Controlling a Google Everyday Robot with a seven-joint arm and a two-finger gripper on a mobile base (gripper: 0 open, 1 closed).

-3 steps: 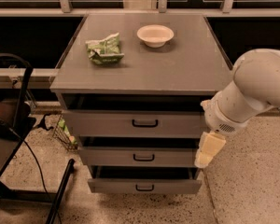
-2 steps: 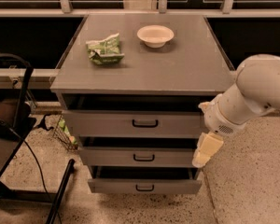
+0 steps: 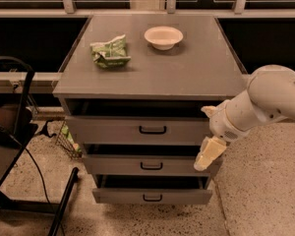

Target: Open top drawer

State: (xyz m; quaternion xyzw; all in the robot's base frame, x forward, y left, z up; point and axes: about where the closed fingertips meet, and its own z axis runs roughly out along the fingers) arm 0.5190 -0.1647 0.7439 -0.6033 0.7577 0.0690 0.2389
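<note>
The top drawer [image 3: 113, 130] is the widest grey front of the cabinet, with a small black bar handle [image 3: 152, 130] at its centre. A dark gap shows between it and the cabinet top. My gripper [image 3: 209, 154] hangs from the white arm [image 3: 270, 100] at the cabinet's right front corner. It points down, level with the middle drawer [image 3: 118, 165], to the right of and below the top drawer's handle, and touches no handle.
A green crumpled bag [image 3: 109, 51] and a white bowl [image 3: 163, 37] sit on the cabinet top [image 3: 196, 68]. The bottom drawer [image 3: 118, 195] is lowest. A black chair or cart frame [image 3: 10, 132] and cables stand at the left. Speckled floor [image 3: 265, 191] lies to the right.
My arm and gripper have shifted slightly left and down toward the cabinet's right front corner. The drawers have not moved.
</note>
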